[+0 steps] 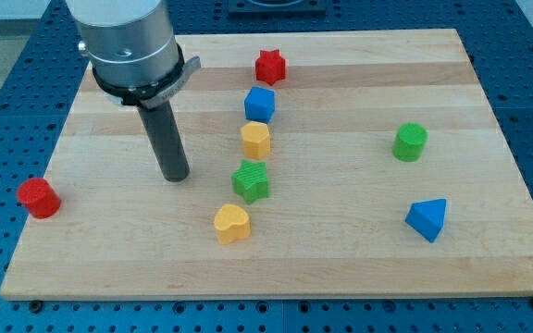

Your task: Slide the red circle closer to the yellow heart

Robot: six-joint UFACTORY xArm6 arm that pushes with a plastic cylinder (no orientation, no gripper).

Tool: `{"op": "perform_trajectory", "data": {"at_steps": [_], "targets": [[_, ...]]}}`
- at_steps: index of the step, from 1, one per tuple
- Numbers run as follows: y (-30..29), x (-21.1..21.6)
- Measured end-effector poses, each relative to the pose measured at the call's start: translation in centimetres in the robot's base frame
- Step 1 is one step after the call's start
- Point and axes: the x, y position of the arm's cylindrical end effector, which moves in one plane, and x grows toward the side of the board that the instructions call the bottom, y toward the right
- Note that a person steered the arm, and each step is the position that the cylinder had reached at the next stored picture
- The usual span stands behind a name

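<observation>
Board (359,231) is pale wood, smooth, faint satin sheen, visible plank grain. Blocks look like matt plastic: red circle (39,198), yellow heart (231,224), green star (251,180), blue triangle (427,219), with fine layered ridges on the green star. Rod (167,139) is dark, matt, smooth. Its collar (128,42) is brushed grey metal. Blue table (7,74) beneath is matt, perforated.

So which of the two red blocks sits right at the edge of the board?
The red circle, at the board's left edge. The red star sits near the view's top, and my tip touches neither.
</observation>
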Motion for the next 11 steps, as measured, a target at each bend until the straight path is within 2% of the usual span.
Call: {"op": "perform_trajectory", "data": {"at_steps": [1, 3, 5, 6, 7, 8, 9, 11], "targets": [[-1.8, -6.0], [-17.0, -5.0], [-16.7, 1.6], [-17.1, 1.5], [-15.3, 6.4], [-12.6, 7.5], [-17.0, 7.5], [-10.6, 12.3]]}}
